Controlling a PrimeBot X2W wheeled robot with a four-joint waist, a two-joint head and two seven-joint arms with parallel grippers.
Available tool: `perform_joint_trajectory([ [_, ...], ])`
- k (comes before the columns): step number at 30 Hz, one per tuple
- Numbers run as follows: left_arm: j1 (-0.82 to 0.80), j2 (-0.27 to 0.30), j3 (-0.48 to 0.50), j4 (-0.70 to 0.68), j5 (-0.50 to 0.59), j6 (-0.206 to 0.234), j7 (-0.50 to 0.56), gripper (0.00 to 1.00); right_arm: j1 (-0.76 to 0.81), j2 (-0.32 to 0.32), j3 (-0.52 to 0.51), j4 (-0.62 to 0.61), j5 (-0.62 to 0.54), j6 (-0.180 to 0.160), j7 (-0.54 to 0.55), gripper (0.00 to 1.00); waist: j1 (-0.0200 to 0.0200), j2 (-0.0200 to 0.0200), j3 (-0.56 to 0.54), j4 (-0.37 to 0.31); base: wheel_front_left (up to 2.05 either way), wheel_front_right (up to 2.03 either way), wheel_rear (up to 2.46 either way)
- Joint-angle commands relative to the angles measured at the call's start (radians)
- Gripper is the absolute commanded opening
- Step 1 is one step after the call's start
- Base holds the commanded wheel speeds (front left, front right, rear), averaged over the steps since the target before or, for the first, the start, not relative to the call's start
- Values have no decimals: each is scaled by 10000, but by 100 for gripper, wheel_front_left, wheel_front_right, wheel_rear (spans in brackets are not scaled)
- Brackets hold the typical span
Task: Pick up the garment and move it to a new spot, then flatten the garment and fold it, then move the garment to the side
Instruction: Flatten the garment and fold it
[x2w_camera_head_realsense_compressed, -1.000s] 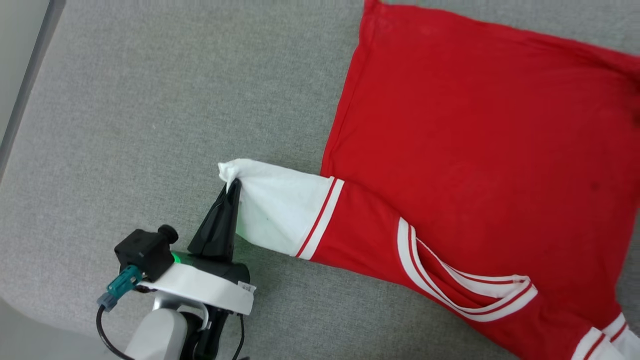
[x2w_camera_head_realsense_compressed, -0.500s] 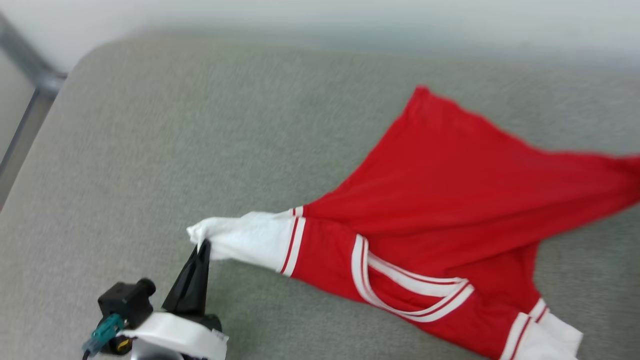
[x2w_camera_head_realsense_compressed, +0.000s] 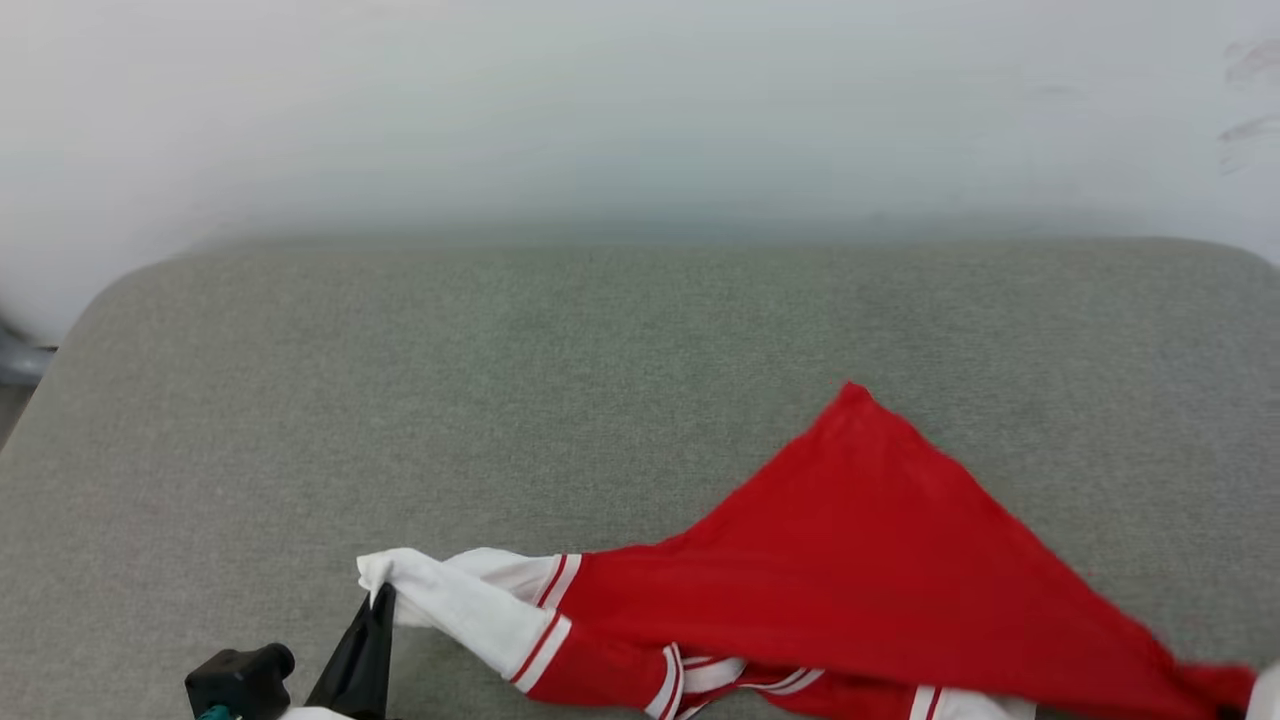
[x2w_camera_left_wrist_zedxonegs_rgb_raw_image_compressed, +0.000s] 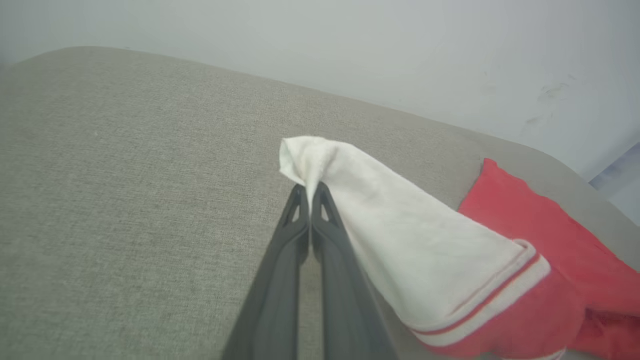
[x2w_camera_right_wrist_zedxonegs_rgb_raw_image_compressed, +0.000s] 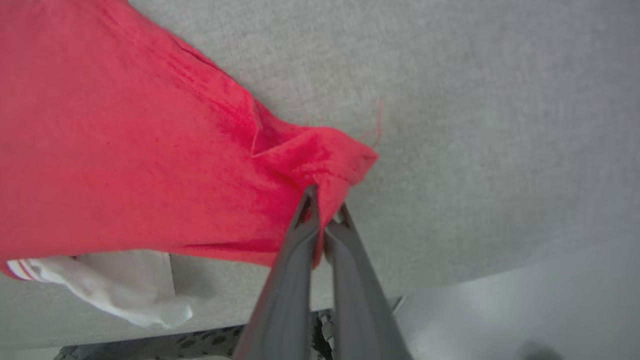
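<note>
At the near edge of the head view, the left claw (x2w_camera_head_realsense_compressed: 381, 600) points up and away, its two dark fingers pressed together on the bunched tip of a white sleeve (x2w_camera_head_realsense_compressed: 450, 595). The left wrist view shows the same pinch, with the cuff folded over the closed fingertips of the left claw (x2w_camera_left_wrist_zedxonegs_rgb_raw_image_compressed: 310, 189). From there the garment (x2w_camera_head_realsense_compressed: 850, 560) runs rightward along the near part of the desk (x2w_camera_head_realsense_compressed: 300, 400), its long axis lying across the view from one claw to the other. In the right wrist view the right claw (x2w_camera_right_wrist_zedxonegs_rgb_raw_image_compressed: 325, 205) is clamped shut on a crumpled red corner of the garment (x2w_camera_right_wrist_zedxonegs_rgb_raw_image_compressed: 125, 150), with a few loose threads sticking out beside the grip. The cloth is plain red on the side that shows, with white sleeves joined by red-and-white striped bands. Striped collar trim (x2w_camera_head_realsense_compressed: 700, 680) folds underneath near the bottom edge. A second white sleeve (x2w_camera_right_wrist_zedxonegs_rgb_raw_image_compressed: 125, 290) hangs below the red cloth and casts a shadow on the desk. One red corner reaches away from the robot in a sharp peak, so the cloth forms a broad triangle. I cannot tell whether that peak rests on the desk. The desk is covered in grey woven fabric and has rounded far corners. Behind it stands a pale wall (x2w_camera_head_realsense_compressed: 640, 120).
</note>
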Motion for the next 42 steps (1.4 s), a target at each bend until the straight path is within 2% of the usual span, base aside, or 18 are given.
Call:
perform_joint_trajectory([
  [1,131,41,-11,18,-29,47,47,0,472,195,-143,-236,41,-10,-23,0,2,-1,-186,-171,0,0,0],
  [5,271,54,-52,115,-106,49,120,0,1905,1015,-584,-853,161,-10,-58,0,2,-1,-271,-206,0,0,0],
  [10,303,99,-96,221,-119,34,157,0,2931,1599,-769,-1201,409,-11,-242,0,2,-1,-330,-230,0,0,0],
  [11,294,97,-113,237,-128,36,173,0,3023,1668,-786,-1226,494,-11,-373,39,2,-1,-334,-231,0,0,0],
  [12,285,95,-129,251,-136,32,185,0,3141,1703,-739,-1248,397,-11,-523,100,2,-1,-342,-227,0,0,0],
  [16,223,78,-181,335,-140,55,181,0,3214,1777,-601,-1381,320,-9,-1660,100,2,-1,-335,-196,0,0,0],
  [20,113,61,-231,419,-108,82,138,0,2727,1803,-439,-1468,296,-7,-3672,100,2,-1,-308,-171,0,0,0],
  [24,-38,41,-300,438,-72,80,91,0,2043,1341,135,-1399,365,-9,-5866,100,2,-1,-215,-110,0,0,0],
  [28,-310,23,-392,406,-21,-2,75,0,1338,815,917,-851,450,-9,-7127,100,2,-1,-11,101,0,0,0],
  [31,-629,-34,-463,333,30,-27,37,0,559,403,1416,-259,551,-7,-7267,100,2,-1,307,297,0,0,0],
  [35,-1105,-132,-624,290,88,-131,-46,0,-686,-259,2187,444,843,-7,-6733,100,2,-1,852,612,0,0,0],
  [38,-1521,-207,-759,264,174,-243,-114,0,-1659,-859,2797,850,1250,-9,-5811,100,2,-1,1269,873,0,0,0],
  [42,-1898,-303,-936,315,252,-381,-217,0,-2874,-1623,3817,1344,1754,-9,-3819,100,2,-1,1692,1142,0,0,0],
])
